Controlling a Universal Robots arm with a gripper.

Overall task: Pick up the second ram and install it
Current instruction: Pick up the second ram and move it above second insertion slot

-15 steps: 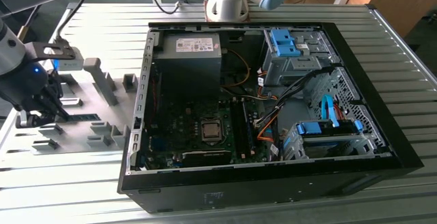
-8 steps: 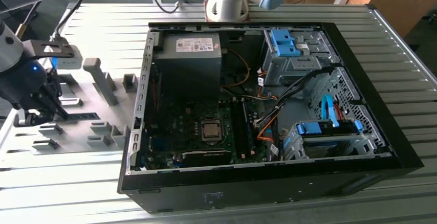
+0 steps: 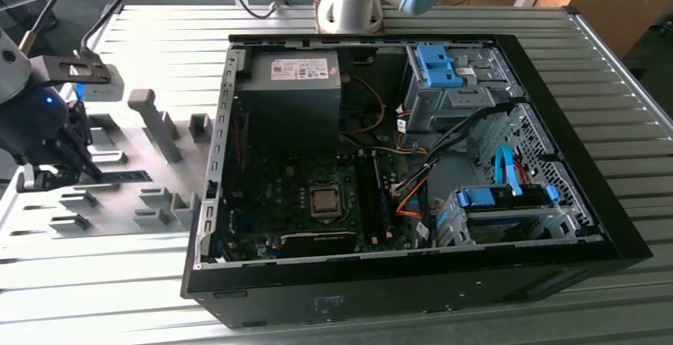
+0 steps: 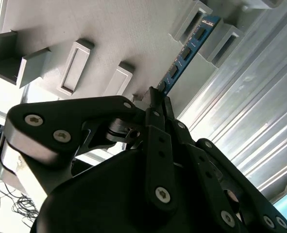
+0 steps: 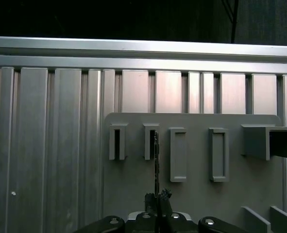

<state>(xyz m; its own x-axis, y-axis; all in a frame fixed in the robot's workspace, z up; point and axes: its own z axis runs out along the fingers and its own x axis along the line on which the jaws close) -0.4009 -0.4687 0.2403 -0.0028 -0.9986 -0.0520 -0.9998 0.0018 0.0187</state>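
**While the tool pinches the stick: holding the second ram above its fixture**

Where the tool (image 4: pixel 154 98) meets the work, its jaws stand pressed together on the near end of the second ram (image 4: pixel 184 51), pinching the thin blue-green board by its flat faces. In the first wrist view the stick appears edge-on as a dark line. Its far end hangs above the grey fixture blocks (image 4: pixel 226 41), so the stick is gripped and, as far as can be judged, already free of the fixture plate (image 5: pixel 196 194).

A good move from here is a steady one, clear of the blocks, with the board kept untwisted. An end grip leaves a long lever, and any knock to the far end would likely twist or bend the board.

Room around the grasp is tight. The blocks stand just below the stick, and a tall grey post (image 3: pixel 158 128) rises near it in the exterior view. Above the plate the space looks open. On the exterior view's right the open computer case (image 3: pixel 421 290) stands on the ribbed tabletop (image 3: pixel 105 290), its raised side wall (image 3: pixel 216 164) just beside the plate.
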